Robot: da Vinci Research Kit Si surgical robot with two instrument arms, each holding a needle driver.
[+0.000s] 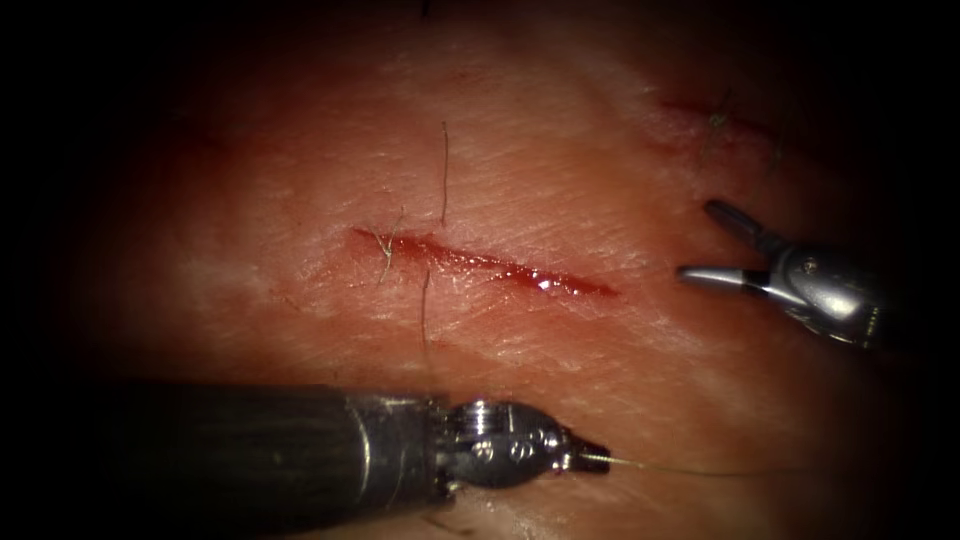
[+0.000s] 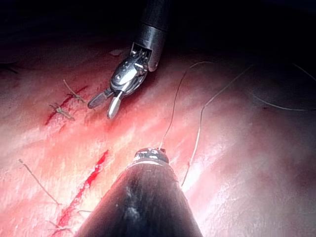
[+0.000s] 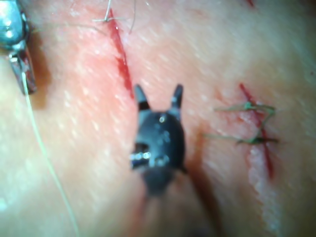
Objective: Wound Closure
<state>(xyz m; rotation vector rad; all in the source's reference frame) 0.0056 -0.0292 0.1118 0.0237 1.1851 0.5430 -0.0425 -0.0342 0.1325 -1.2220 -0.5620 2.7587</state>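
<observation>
The cut (image 1: 490, 265) runs across the middle of the tissue (image 1: 560, 170), wet with red fluid. A stitch (image 1: 385, 245) with short cut thread ends sits at its left end. My left tool (image 1: 597, 457) lies below the cut, jaws shut on the thread (image 1: 700, 472), which trails off to the right. It appears again as the left tool (image 3: 24, 79) holding the thread (image 3: 44, 158). My right tool (image 1: 695, 240) hovers right of the cut's end, jaws open and holding nothing; its spread jaws show as the right tool (image 3: 158, 90) and the right tool (image 2: 101, 111).
A second, smaller cut (image 1: 715, 120) at the upper right is closed with green stitches (image 3: 256, 128). Loose thread (image 2: 173, 108) curves over the tissue beyond my left tool's shaft (image 2: 148, 197).
</observation>
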